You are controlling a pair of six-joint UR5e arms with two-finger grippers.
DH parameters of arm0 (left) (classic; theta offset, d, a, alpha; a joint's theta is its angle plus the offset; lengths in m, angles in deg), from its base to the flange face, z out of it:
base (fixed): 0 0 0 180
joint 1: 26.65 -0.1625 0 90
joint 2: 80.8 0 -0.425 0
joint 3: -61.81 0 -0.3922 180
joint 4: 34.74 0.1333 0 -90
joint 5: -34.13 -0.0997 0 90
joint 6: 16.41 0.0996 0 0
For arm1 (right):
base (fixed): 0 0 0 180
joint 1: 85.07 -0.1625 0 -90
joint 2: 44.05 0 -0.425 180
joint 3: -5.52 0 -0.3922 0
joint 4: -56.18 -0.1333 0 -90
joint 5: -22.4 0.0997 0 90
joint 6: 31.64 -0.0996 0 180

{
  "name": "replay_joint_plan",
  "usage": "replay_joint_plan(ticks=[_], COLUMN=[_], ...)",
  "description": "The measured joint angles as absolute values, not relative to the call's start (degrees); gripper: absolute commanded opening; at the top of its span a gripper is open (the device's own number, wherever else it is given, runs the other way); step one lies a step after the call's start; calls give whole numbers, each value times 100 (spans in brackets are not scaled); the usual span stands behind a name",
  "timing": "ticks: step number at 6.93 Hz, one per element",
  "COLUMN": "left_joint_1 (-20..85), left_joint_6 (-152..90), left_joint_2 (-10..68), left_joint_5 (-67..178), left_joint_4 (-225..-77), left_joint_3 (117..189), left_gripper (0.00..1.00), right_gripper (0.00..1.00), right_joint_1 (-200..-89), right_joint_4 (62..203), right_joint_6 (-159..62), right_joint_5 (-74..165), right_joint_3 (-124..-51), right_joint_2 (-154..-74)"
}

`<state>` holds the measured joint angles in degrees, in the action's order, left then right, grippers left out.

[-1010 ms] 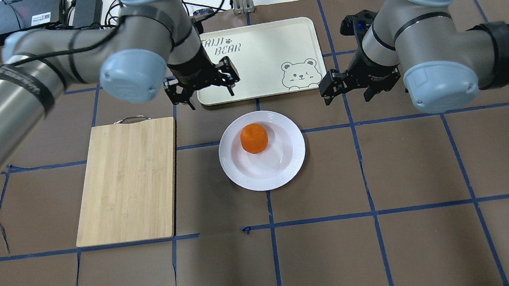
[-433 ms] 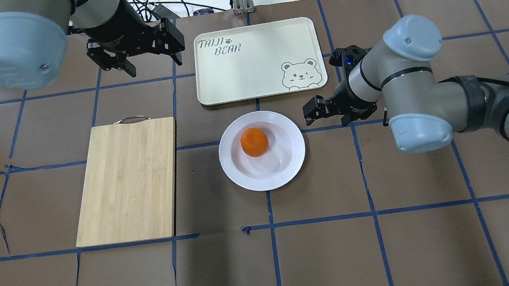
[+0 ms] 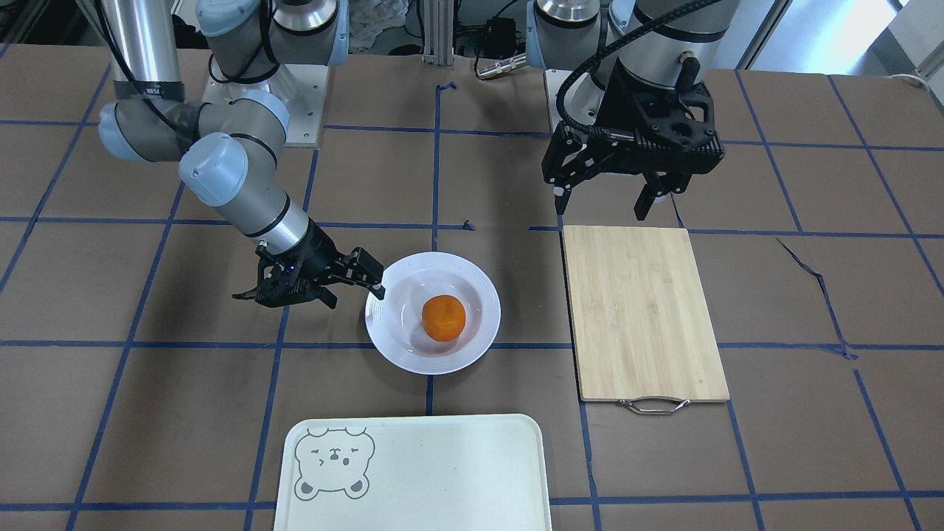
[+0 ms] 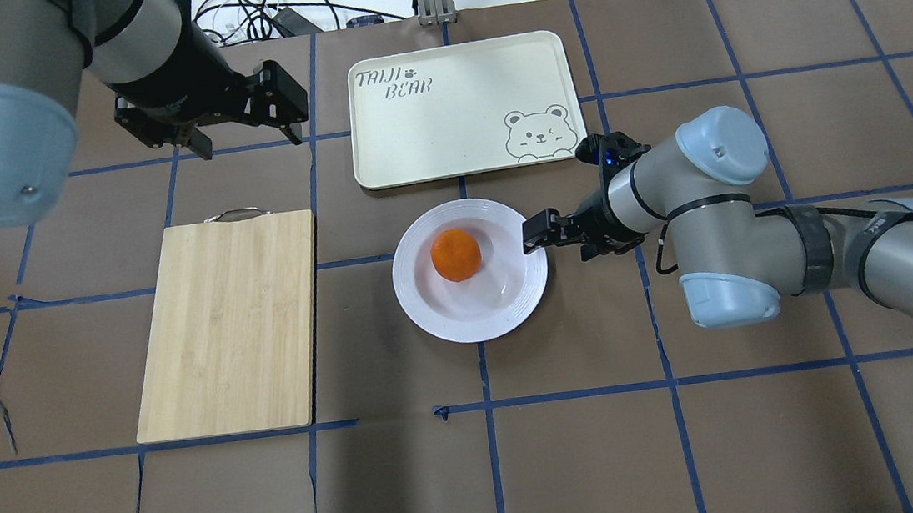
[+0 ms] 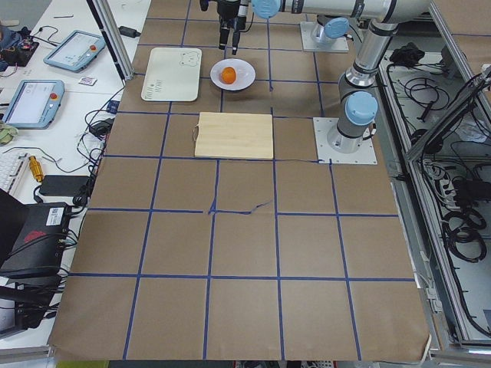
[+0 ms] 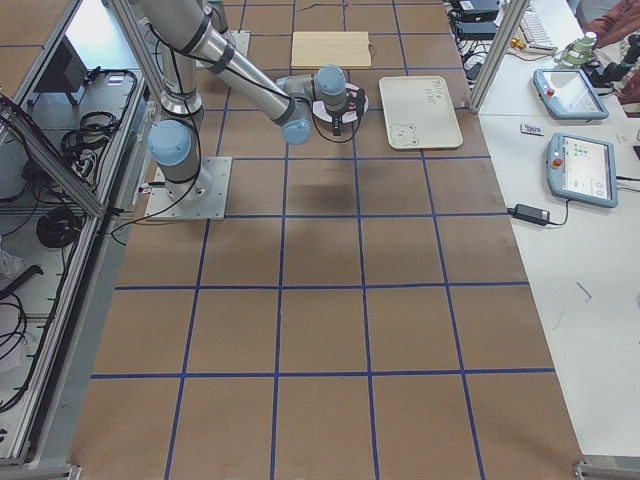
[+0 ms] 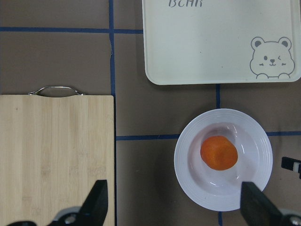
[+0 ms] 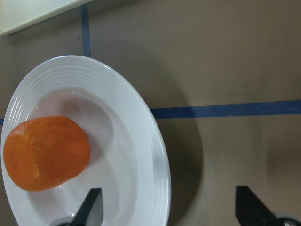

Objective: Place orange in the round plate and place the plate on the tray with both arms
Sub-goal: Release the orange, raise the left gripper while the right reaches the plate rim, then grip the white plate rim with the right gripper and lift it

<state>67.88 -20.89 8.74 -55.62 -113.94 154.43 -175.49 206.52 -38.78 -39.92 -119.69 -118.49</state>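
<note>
Across the desk in the front-facing view, the orange (image 3: 443, 318) lies in the well of the round plate (image 3: 487, 310), which rests on the desk short of the tray (image 3: 442, 472). The right pincer (image 3: 352, 292) leans low at the plate's rim, on the robot's right side. From overhead, one of its fingers (image 4: 534, 239) overlaps that rim, while the left pincer (image 4: 244, 139) hangs wide and empty, well apart, beyond the cutting board (image 4: 228, 324). Its wrist view sees plate and tray from high up. The right wrist view shows wide jaws straddling the rim, one fingertip (image 8: 89, 209) over the well, the other outside. The right arm looks far nearer for the lift, and the tray lies just beyond the plate, away from the robot.
</note>
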Motion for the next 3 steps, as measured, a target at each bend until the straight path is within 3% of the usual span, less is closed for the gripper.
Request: replay_joint_plan(ticks=[3], left_joint_1=[6719], left_joint_6=[-2081], left_joint_2=[682], left_joint_5=[-5765], left_joint_4=[-12216], left_joint_3=[15331], left_gripper=[100], right_gripper=[96], right_joint_1=[-17811], right_joint_4=[21001], right_joint_6=[-3940], right_joint_5=[-3713], right_joint_3=[-12021], right_joint_2=[-11609])
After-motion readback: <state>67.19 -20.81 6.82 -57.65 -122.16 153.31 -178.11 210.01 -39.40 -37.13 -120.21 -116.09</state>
